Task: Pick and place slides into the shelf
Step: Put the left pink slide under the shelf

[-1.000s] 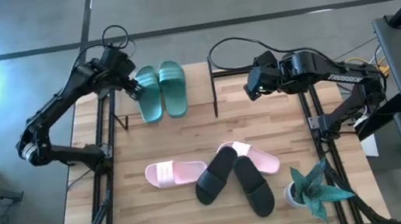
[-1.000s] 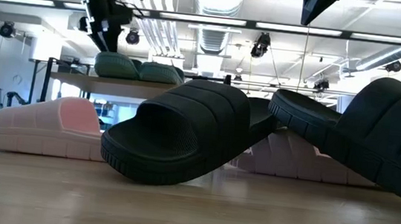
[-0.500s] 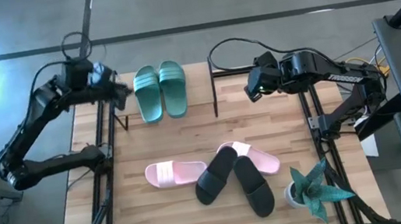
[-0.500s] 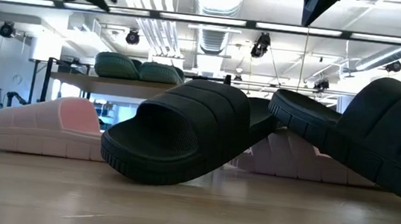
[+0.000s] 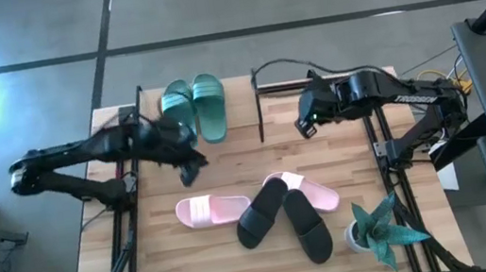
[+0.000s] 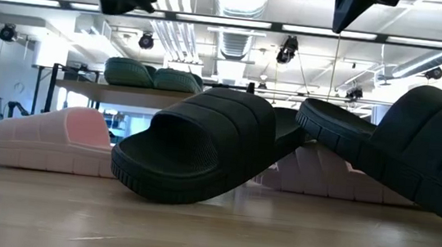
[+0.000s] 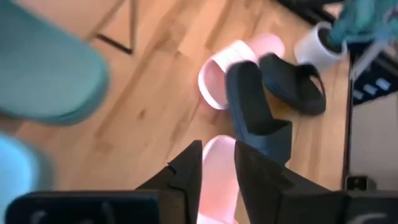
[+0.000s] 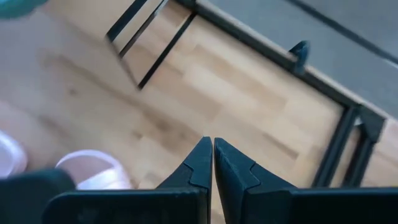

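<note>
Two green slides (image 5: 210, 105) lie side by side on the shelf (image 5: 241, 108), and show there in the low view too (image 6: 154, 75). One pale pink slide (image 5: 208, 210) lies flat on the table. The second pink slide (image 5: 320, 197) is partly under the two black slides (image 5: 264, 214) (image 5: 306, 226), which cross each other. My left gripper (image 5: 192, 169) hangs open above the table between the green slides and the pink one, which shows between its fingers (image 7: 217, 163). My right gripper (image 5: 304, 128) hovers shut (image 8: 210, 158) over bare wood right of the shelf.
A potted spiky plant (image 5: 380, 228) stands at the table's near right corner. Black side rails (image 5: 131, 218) (image 5: 378, 136) run along both table edges. A cable (image 5: 275, 60) loops to the right of the shelf. Bare wood lies between the shelf and the slides on the table.
My left arm has swung from the table's far left corner, beside the green slides, toward the table's middle and near side, and now reaches over the wood below the shelf. My right gripper has moved slightly toward the near edge. The slides have stayed put.
</note>
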